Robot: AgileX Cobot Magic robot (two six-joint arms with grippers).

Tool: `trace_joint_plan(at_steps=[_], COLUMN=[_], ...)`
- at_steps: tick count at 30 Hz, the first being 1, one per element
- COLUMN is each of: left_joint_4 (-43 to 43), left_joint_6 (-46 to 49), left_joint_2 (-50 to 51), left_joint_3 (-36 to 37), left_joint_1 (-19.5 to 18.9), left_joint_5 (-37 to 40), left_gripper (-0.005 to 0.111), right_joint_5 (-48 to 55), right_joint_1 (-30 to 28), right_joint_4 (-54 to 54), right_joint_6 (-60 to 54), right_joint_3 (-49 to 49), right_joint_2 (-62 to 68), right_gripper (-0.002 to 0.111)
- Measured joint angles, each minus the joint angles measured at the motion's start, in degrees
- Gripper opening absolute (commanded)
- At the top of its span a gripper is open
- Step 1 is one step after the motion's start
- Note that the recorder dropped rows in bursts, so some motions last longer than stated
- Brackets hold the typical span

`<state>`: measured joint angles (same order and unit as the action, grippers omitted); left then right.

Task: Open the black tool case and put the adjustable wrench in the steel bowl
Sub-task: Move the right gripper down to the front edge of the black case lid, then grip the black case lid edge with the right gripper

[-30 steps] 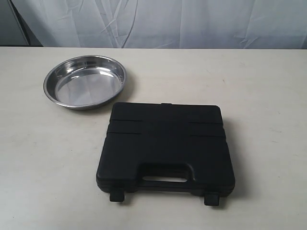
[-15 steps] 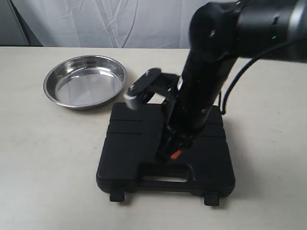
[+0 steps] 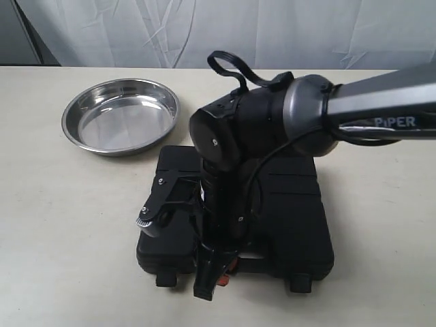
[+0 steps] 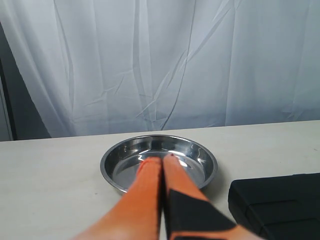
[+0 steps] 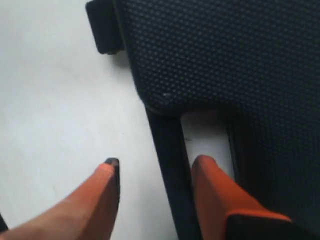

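The black tool case (image 3: 293, 204) lies closed on the table, its handle at the front edge. The adjustable wrench is hidden. My right gripper (image 3: 214, 279) has reached across the lid down to that front edge. In the right wrist view it (image 5: 157, 167) is open, its fingers either side of the handle bar (image 5: 165, 135): one fingertip (image 5: 204, 167) sits in the handle opening, the other over the table. The steel bowl (image 3: 121, 116) stands behind the case at the left, with nothing in it. My left gripper (image 4: 162, 160) is shut on nothing, pointing at the bowl (image 4: 112, 160).
Two latches (image 3: 165, 279) (image 3: 300, 284) stick out of the case's front edge; one latch (image 5: 102, 27) shows in the right wrist view. A white curtain (image 3: 225, 30) hangs behind the table. A corner of the case (image 4: 280, 205) lies right of the left gripper.
The right arm came into view, swung over the case and dropped forward, from the lid's middle to the handle at the front edge. Bowl and case have not moved.
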<state>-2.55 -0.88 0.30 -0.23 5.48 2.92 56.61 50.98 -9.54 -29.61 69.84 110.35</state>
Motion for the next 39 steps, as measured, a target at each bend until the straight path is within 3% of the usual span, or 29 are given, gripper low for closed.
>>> trace_joint_plan(at_steps=[7,10,39], left_joint_4=[0.0,0.0,0.0], left_joint_6=[0.0,0.0,0.0], left_joint_2=[0.0,0.0,0.0], left_joint_3=[0.0,0.0,0.0], left_joint_1=[0.0,0.0,0.0], left_joint_5=[0.0,0.0,0.0], left_gripper=[0.000,0.000,0.000], right_joint_5=[-3.9,-4.4,-5.3], right_joint_1=[0.1,0.2,0.3], right_joint_4=[0.5,0.6,-0.6], right_joint_6=[0.0,0.0,-0.3], right_joint_3=[0.1,0.1,0.1], right_joint_2=[2.9,4.0,1.4], right_gripper=[0.041,0.000,0.000])
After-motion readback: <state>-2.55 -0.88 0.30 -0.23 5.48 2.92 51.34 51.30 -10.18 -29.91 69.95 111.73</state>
